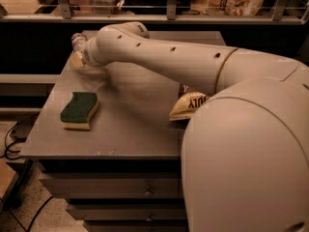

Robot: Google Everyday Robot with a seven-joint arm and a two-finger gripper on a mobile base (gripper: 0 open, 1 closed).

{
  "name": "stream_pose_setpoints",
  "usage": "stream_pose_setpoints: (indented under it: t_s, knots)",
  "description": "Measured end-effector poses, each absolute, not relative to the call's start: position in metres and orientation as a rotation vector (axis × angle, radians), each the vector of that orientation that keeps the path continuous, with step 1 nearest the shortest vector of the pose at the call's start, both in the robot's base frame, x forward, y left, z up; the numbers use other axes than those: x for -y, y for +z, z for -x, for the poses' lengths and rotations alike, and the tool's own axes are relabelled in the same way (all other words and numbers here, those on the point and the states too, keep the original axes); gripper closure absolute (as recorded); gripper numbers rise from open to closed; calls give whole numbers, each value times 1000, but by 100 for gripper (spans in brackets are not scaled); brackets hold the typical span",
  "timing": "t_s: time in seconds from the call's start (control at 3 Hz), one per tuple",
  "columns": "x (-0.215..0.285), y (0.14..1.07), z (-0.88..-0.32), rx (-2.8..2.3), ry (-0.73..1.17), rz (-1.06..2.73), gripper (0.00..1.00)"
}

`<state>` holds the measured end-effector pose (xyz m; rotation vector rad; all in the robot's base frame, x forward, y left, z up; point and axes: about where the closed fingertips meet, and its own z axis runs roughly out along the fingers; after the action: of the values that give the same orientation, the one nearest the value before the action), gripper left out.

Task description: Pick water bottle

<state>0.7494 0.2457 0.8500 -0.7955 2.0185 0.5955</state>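
Seemingly mid-grasp: our hand (77,59) meets the water bottle (78,39) at the worktop's (130,124) far-left corner; we cannot tell its grip, lift pending.

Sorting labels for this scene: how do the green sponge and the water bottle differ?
The green sponge is opaque, dark green over a pale base; the water bottle is clear. The sponge lies flat in full view near the front left; the bottle is at the far left, partly hidden behind the arm, right by the gripper. Both are over the left side of the table.
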Motion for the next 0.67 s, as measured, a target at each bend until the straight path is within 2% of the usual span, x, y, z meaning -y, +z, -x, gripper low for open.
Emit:
stream_pose_setpoints:
  t_s: [0.33, 0.67]
  knots:
    - [-239, 878, -747, -1980, 597, 831, 86]
    - [-221, 933, -737, -1900, 594, 879, 100]
